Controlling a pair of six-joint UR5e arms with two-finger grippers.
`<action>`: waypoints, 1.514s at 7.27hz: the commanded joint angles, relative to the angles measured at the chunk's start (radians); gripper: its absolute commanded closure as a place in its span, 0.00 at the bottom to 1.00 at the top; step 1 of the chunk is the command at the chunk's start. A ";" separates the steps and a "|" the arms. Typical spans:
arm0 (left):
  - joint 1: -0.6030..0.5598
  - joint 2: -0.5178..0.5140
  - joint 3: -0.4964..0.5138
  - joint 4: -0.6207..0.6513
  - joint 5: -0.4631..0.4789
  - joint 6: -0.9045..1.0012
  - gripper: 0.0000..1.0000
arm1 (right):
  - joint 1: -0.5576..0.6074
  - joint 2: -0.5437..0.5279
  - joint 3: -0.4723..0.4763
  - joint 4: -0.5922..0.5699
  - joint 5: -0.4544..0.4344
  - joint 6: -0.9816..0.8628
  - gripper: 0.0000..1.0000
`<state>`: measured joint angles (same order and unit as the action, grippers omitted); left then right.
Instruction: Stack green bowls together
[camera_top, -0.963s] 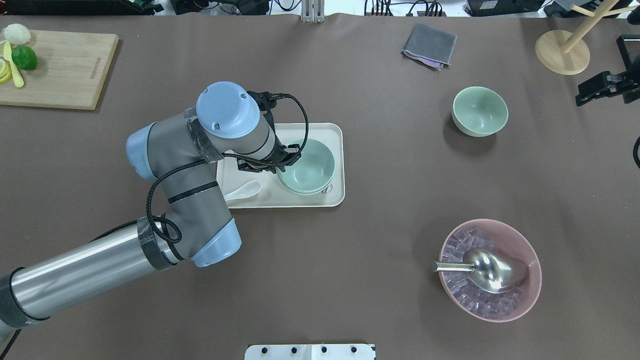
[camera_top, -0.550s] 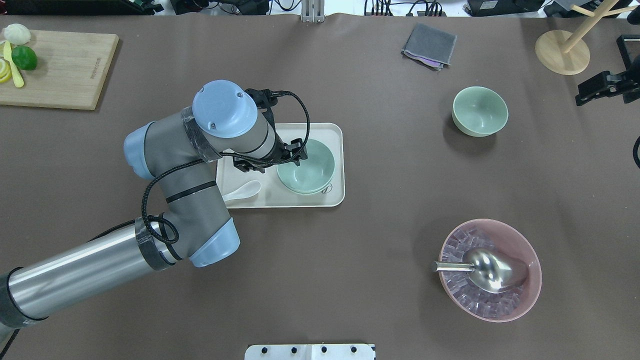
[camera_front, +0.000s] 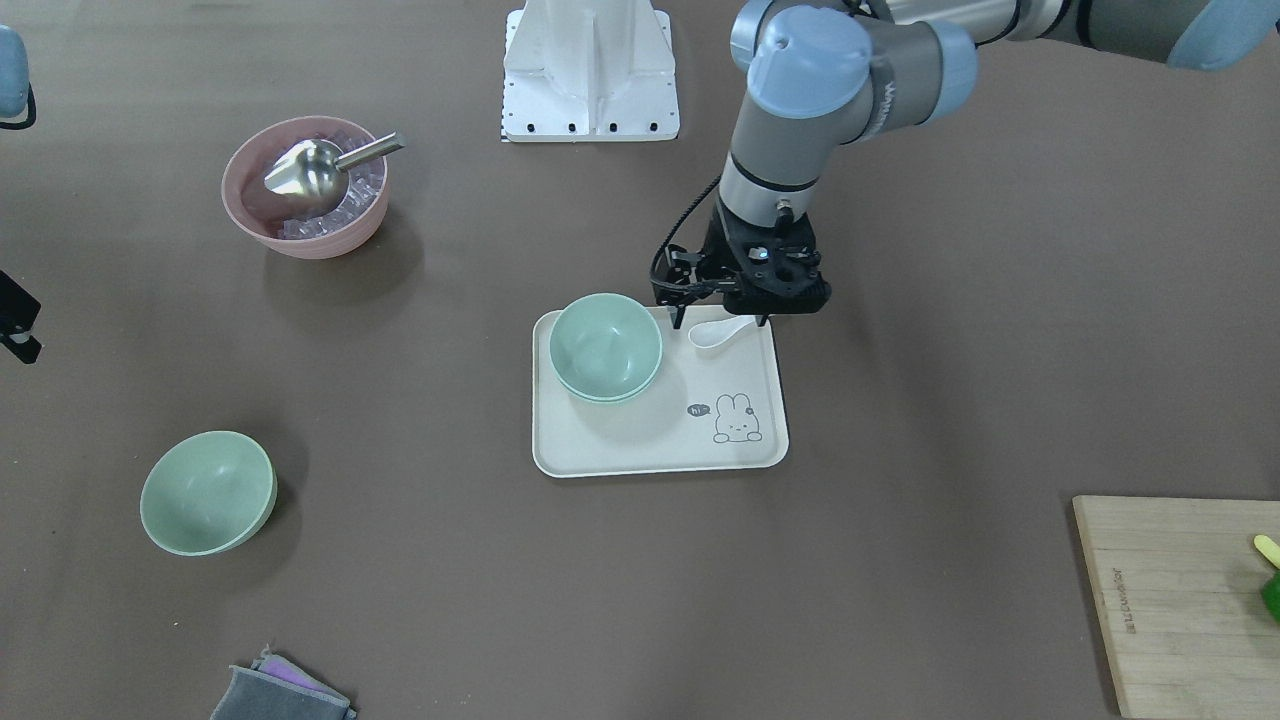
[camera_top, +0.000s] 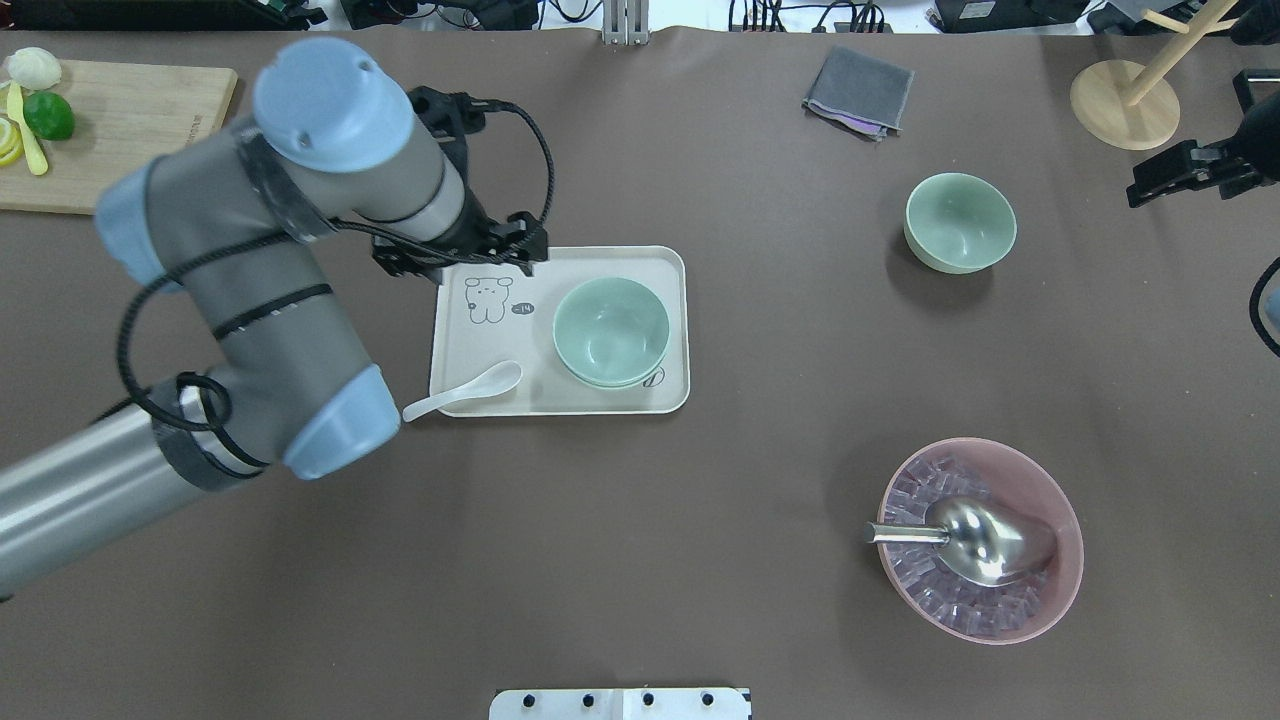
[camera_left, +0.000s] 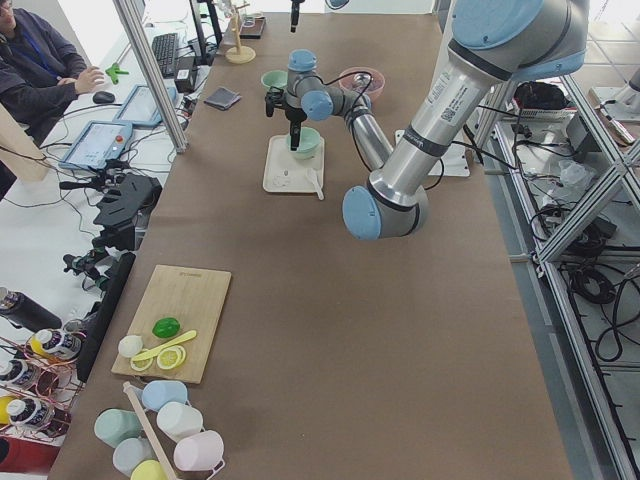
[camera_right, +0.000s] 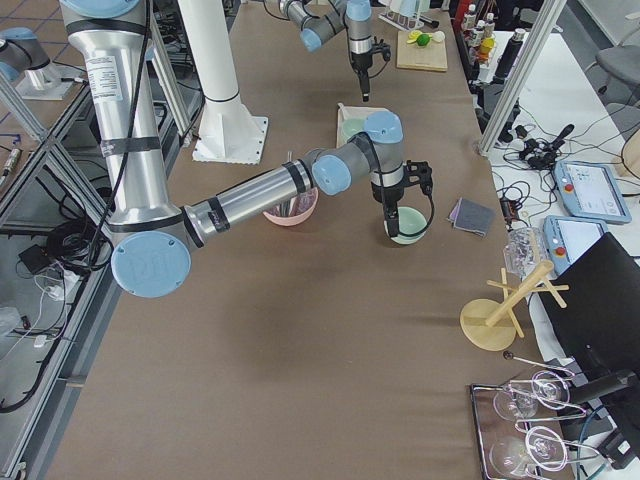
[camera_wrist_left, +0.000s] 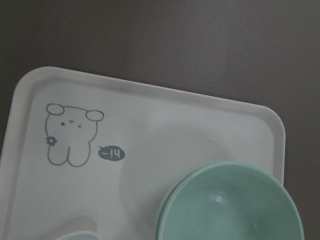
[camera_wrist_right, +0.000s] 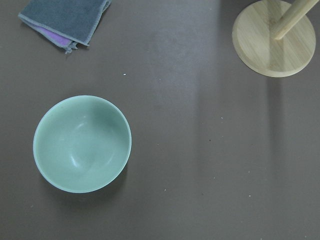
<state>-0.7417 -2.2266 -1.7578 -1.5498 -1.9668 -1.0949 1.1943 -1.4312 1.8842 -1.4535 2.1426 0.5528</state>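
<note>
Nesting on a cream tray (camera_top: 540, 396), two mint-green round bowls (camera_top: 610, 330) anchored the stack; the left end effector (camera_front: 752, 303) was wide open.

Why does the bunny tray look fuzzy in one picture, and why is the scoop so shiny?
Left wrist view: the tray and stacked green bowls have soft edges, probably too near the lens to focus. Overhead view: the metal scoop in the pink bowl bounces light like a mirror, hence glare. Right wrist view: sharp, the lone green bowl casting a soft shadow.
</note>
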 joint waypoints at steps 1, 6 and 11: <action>-0.265 0.123 -0.048 0.076 -0.166 0.471 0.02 | -0.047 0.009 -0.005 0.005 -0.001 0.074 0.00; -0.617 0.520 -0.017 0.015 -0.272 0.869 0.02 | -0.148 0.119 -0.187 0.019 -0.073 0.269 0.09; -0.617 0.556 -0.028 -0.024 -0.273 0.869 0.02 | -0.174 0.216 -0.416 0.200 -0.082 0.332 0.43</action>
<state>-1.3590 -1.6706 -1.7844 -1.5729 -2.2398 -0.2256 1.0275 -1.2239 1.4810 -1.2594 2.0607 0.8724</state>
